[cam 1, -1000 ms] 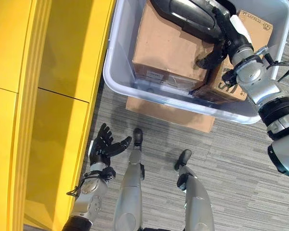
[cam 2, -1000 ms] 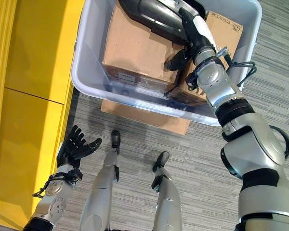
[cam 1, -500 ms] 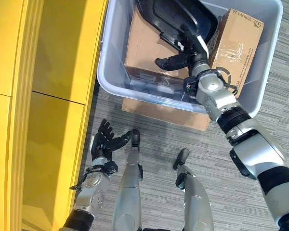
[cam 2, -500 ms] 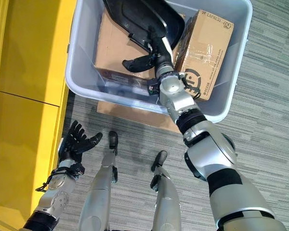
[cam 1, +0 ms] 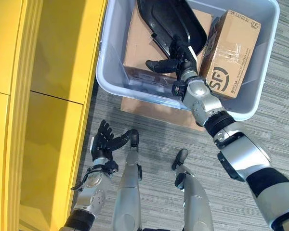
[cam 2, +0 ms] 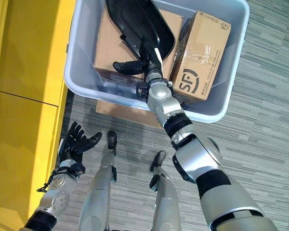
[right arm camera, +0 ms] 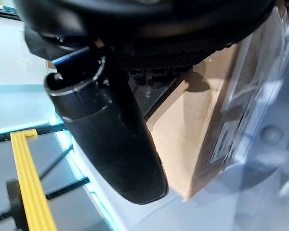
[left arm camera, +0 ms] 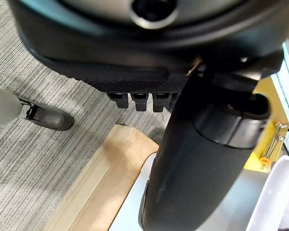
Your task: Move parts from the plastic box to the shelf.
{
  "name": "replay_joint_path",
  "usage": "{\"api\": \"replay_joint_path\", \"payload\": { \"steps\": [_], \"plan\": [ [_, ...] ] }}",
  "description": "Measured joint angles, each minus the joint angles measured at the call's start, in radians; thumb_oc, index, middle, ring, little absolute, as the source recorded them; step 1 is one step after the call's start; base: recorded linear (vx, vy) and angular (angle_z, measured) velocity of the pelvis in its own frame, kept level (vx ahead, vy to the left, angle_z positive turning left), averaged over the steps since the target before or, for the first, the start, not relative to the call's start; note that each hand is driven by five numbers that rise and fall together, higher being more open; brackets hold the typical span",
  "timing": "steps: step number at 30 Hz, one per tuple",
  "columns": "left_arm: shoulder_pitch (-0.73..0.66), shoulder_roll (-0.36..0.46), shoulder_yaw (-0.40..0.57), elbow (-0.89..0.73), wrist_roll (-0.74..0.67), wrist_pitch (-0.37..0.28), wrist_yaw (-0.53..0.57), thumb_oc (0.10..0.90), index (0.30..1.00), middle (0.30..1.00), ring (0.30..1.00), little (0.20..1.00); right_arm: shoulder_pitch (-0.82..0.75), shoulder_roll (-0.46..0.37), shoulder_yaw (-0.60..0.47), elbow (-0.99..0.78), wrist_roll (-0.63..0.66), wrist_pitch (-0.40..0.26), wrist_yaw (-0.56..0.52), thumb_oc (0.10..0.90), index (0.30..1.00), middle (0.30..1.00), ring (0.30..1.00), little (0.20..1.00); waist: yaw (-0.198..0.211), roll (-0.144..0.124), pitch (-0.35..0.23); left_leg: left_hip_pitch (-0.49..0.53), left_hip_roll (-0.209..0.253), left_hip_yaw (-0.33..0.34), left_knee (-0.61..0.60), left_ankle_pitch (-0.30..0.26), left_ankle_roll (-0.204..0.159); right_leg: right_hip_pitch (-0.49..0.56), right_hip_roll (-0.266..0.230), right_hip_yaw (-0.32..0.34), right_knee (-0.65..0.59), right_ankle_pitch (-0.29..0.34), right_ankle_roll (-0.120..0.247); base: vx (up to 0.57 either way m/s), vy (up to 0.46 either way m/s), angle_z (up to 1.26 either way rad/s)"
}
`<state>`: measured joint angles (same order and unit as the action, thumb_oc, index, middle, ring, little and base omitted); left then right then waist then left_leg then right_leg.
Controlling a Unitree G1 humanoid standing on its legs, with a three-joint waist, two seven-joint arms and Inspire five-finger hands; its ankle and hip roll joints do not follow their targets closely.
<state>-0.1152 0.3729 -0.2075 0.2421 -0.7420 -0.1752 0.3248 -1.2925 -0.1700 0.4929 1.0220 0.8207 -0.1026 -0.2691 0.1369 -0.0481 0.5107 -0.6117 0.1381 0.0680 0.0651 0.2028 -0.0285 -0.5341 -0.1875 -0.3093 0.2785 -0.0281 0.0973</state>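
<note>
R hand [cam 1: 171, 65] reaches into plastic box [cam 1: 111, 57], fingers spread and straight just beside black moulded part [cam 1: 171, 21] lying atop cardboard boxes [cam 1: 144, 48], pushing the part left; L hand [cam 1: 106, 143] idles open, low near yellow shelf [cam 1: 53, 72].

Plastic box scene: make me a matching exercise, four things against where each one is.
1. black part
2. small carton
3. left hand
4. flat cardboard

a. on the floor under the box
b. standing at the box's right end
c. lying on the big carton
d. open, by the yellow shelf

Pairs: 1-c, 2-b, 3-d, 4-a
</note>
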Motion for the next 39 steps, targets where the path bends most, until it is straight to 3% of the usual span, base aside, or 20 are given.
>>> {"api": "replay_joint_path", "payload": {
  "steps": [3,16,27,35,39],
  "plan": [
    [-0.027,-0.002,-0.004,0.012,0.0,0.002,0.013,0.9,1.0,1.0,1.0,1.0,0.003,0.063,-0.004,-0.024,0.089,-0.003,-0.006,0.9,1.0,1.0,1.0,1.0,0.002,0.0,0.0,0.004,0.002,-0.001,0.002,0.002,0.0,0.002,0.0,0.0,0.007,-0.002,-0.002,0.0,0.0,0.0],
    [-0.028,-0.001,-0.005,0.023,0.0,0.007,0.041,0.9,1.0,1.0,1.0,1.0,0.074,0.202,0.027,-0.129,0.209,-0.021,-0.037,0.9,1.0,1.0,1.0,1.0,0.011,0.0,0.0,0.004,0.001,-0.006,0.002,0.006,-0.005,0.001,-0.001,-0.002,0.015,-0.004,-0.005,0.0,0.0,0.0],
    [-0.026,0.0,-0.001,0.024,0.0,0.007,0.041,0.9,1.0,1.0,1.0,1.0,0.072,0.184,0.043,-0.294,0.223,-0.045,-0.044,0.9,1.0,1.0,1.0,1.0,0.034,0.001,0.0,0.004,-0.002,-0.021,-0.001,0.01,-0.01,0.0,-0.009,-0.015,0.041,-0.024,-0.006,-0.01,0.008,0.04],
    [-0.023,0.004,-0.003,0.024,-0.001,0.007,0.04,0.9,1.0,1.0,1.0,1.0,0.043,0.075,0.096,-0.36,0.212,-0.046,-0.042,0.9,1.0,1.0,1.0,1.0,0.025,0.0,0.0,0.004,0.0,-0.021,-0.001,0.011,-0.011,-0.001,-0.008,-0.015,0.044,-0.025,-0.006,0.0,0.002,0.0],
    [-0.018,0.024,0.001,0.024,-0.003,0.009,0.041,0.9,1.0,1.0,1.0,1.0,0.045,0.012,0.182,-0.475,0.212,-0.045,-0.039,0.9,1.0,1.0,1.0,1.0,-0.01,-0.038,0.003,0.004,0.004,-0.01,-0.001,0.011,-0.011,-0.011,-0.002,-0.002,0.044,-0.023,-0.009,0.0,0.0,-0.07]
  ]
}}
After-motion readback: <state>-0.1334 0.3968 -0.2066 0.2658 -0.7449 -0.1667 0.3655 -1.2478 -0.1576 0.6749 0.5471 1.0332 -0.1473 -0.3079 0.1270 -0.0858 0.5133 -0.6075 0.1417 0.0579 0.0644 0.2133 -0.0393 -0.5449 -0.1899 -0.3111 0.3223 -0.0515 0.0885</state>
